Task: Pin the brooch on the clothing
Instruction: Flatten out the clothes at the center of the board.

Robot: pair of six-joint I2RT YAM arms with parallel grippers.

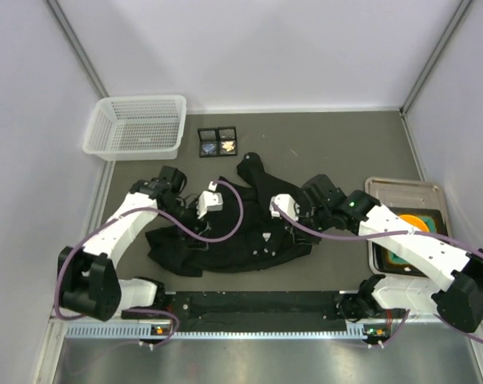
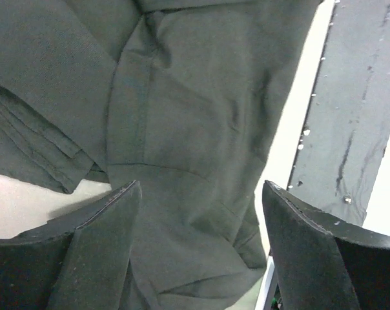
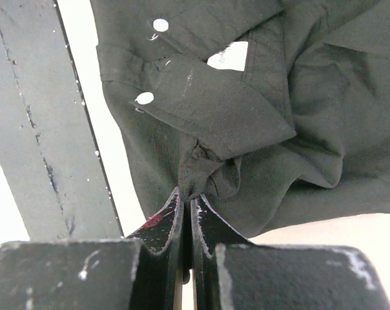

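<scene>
The shirt [image 1: 225, 236] lies crumpled in the middle of the top view, on the grey bench [image 1: 329, 136], with one part reaching up toward the centre of the frame. Both arms reach over it from the two sides.

The left gripper [image 1: 212, 204] is above the upper left part of the shirt. In the left wrist view its fingers [image 2: 98, 252] are spread wide at the bottom of the frame, with folded black cloth [image 2: 195, 97] filling the space between and above them. I cannot tell if the fingers touch the cloth.

The right gripper [image 1: 281, 208] is at the upper right part of the shirt. In the right wrist view its fingers [image 3: 166, 226] are pressed together at the bottom centre and pinch a small bunched fold of the shirt [image 3: 279, 116]. Two white buttons [image 3: 144, 98] show in the upper left of that frame, on a flap just above the pinched fold.

Above the shirt, in the upper middle of the top view, is a small black case [image 1: 217, 142] with two little pieces inside, one bluish and one golden, too small to tell more. A white basket [image 1: 141, 99] stands in the upper left. A metal tray [image 1: 401, 186] with something orange [image 1: 417, 224] in it lies at the right edge.
</scene>
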